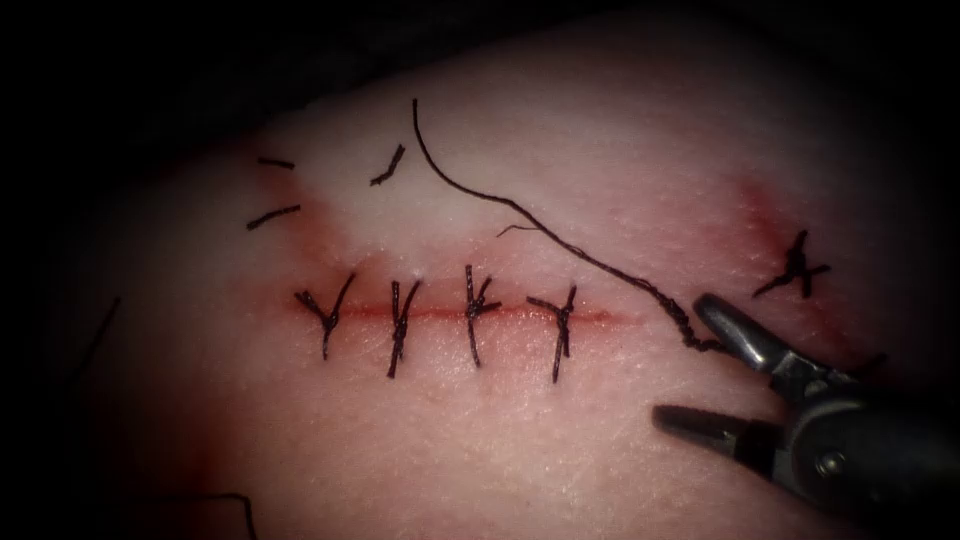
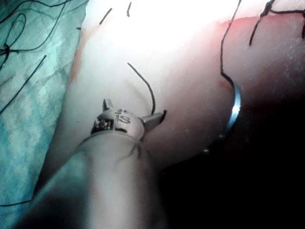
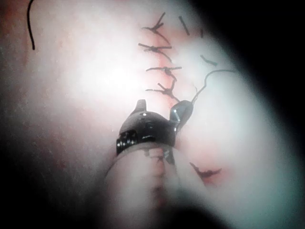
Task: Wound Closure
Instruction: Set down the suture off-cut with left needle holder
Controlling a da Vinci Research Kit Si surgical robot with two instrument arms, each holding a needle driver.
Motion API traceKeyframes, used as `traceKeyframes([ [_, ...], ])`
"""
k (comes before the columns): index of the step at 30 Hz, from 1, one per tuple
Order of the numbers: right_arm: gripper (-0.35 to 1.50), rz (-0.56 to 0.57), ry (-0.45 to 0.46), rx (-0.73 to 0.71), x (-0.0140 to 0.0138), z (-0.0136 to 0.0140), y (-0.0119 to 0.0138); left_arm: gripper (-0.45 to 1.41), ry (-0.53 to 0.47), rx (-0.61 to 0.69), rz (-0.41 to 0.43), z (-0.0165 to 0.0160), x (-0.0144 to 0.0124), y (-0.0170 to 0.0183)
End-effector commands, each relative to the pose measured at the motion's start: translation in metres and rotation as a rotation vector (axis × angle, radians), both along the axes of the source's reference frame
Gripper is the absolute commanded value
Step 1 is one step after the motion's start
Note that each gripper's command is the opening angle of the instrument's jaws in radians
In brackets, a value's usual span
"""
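Endoscope view showed the right tool [image 1: 700, 370] spread wide and empty, its upper jaw against the thread [image 1: 560, 240]. Beyond it the cut [image 1: 450, 314] carried four stitches [image 1: 477, 312]. The left tool [image 2: 133, 117] stood open, holding nothing; near it lay the needle [image 2: 234, 110], free on the tissue [image 1: 560, 120].

The needle [image 2: 234, 110] is half lost in shadow.

The right tool [image 1: 700, 370] has dark grey, rounded metal jaws on a black wrist with a small screw. The left tool [image 2: 133, 114] has a pale wrist marked "IS".
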State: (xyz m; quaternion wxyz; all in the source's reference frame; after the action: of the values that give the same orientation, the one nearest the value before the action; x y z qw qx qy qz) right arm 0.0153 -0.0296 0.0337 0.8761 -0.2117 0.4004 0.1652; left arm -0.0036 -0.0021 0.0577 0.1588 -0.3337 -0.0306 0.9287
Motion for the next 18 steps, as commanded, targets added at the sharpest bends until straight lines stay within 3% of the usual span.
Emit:
traceKeyframes([
  [1, 1.26, 0.001, 0.004, -0.003, 0.0012, 0.0002, 0.0008, 0.51, -0.017, 0.023, -0.016, -0.0001, -0.0004, 0.0012],
  [5, 1.25, 0.004, 0.005, 0.003, 0.0013, 0.0001, 0.0008, 0.39, -0.098, 0.042, -0.116, -0.0028, -0.0021, 0.0035],
  [8, 1.25, 0.015, 0.013, 0.015, 0.0017, 0.0, 0.0007, 0.39, -0.247, 0.073, -0.195, -0.0055, -0.0062, 0.0048],
  [10, 1.2, 0.031, 0.028, 0.035, 0.0019, -0.0002, 0.0006, 0.41, -0.313, 0.069, -0.167, -0.0074, -0.01, 0.0049],
  [15, 1.13, 0.044, 0.042, 0.053, 0.0022, -0.001, 0.0003, 0.71, -0.303, -0.006, -0.146, -0.0102, -0.0187, 0.0037],
  [16, 1.13, 0.043, 0.042, 0.053, 0.0022, -0.0011, 0.0002, 0.72, -0.303, -0.064, -0.157, -0.0103, -0.0208, 0.0033],
  [18, 1.13, 0.043, 0.042, 0.053, 0.0021, -0.0011, 0.0001, 0.69, -0.301, -0.144, -0.157, -0.0098, -0.0223, 0.0027],
])
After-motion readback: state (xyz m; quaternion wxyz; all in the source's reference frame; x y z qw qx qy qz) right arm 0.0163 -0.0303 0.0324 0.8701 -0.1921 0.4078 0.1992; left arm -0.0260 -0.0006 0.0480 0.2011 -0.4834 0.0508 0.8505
